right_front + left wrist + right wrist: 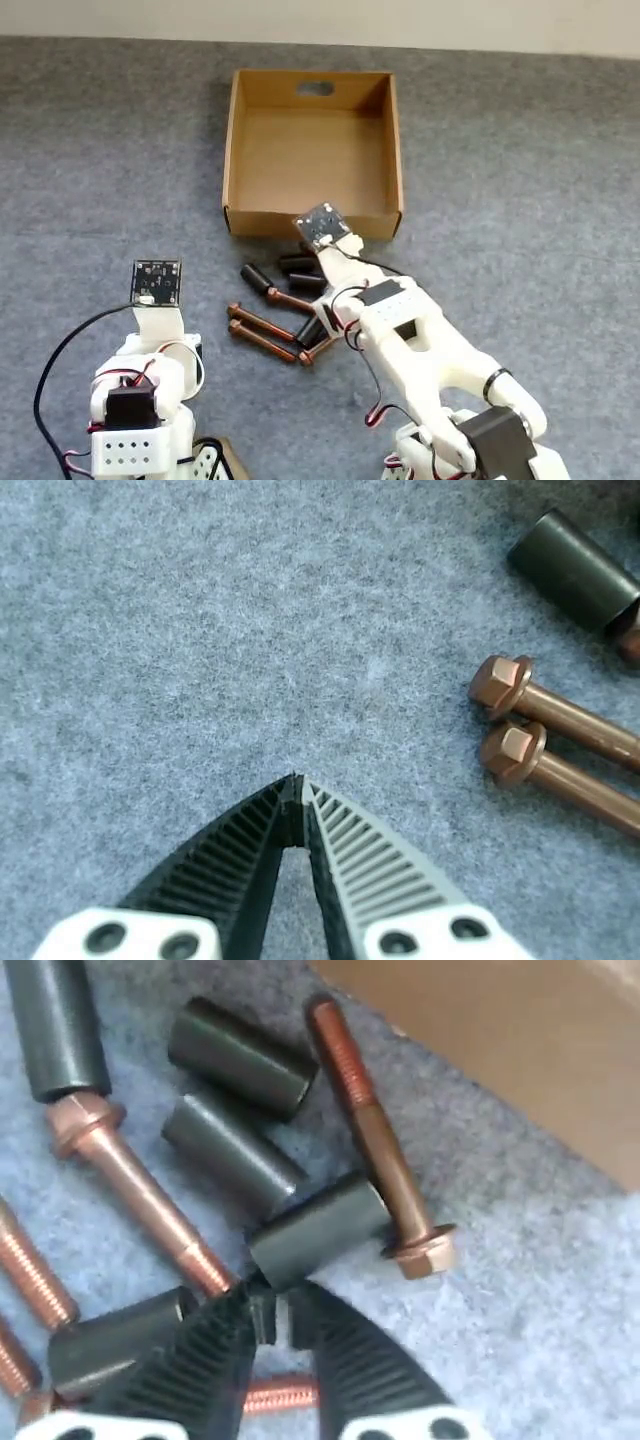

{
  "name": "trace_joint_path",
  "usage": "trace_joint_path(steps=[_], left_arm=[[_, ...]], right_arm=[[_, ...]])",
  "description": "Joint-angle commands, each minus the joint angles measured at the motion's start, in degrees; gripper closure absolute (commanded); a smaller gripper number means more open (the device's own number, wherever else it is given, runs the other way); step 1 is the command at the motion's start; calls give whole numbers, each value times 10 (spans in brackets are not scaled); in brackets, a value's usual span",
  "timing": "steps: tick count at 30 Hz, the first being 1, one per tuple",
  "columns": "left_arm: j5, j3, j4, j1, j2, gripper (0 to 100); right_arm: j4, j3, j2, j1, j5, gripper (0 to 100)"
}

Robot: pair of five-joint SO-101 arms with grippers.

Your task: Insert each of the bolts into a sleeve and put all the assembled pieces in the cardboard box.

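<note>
right gripper (272, 1315) jaws closed to a slit, empty, tips right at a dark sleeve (320, 1228) lying crosswise to them, in the pile just near of the cardboard box (232, 150); left gripper (298, 790) jaws shut, empty, left of the bolts (560, 712), looks farther from the sleeves

Surface: grey felt carpet (90, 150), short matted pile, covering the whole work area edge to edge. Backdrop: narrow strip of pale, plain wall (320, 20) along the far edge. Lighting: soft, even, faint shadows.
</note>
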Motion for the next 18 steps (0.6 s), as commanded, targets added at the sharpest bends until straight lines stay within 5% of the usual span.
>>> trace_joint_path(steps=[1, 12, 18], left_arm=[[-4, 10, 2, 5, 0, 992], [-4, 10, 2, 5, 0, 992], [-4, 10, 2, 5, 0, 992]], right_arm=[[40, 5, -61, -7, 2, 991], [47, 97, -284, 20, -105, 974], [20, 81, -225, 15, -171, 765]])
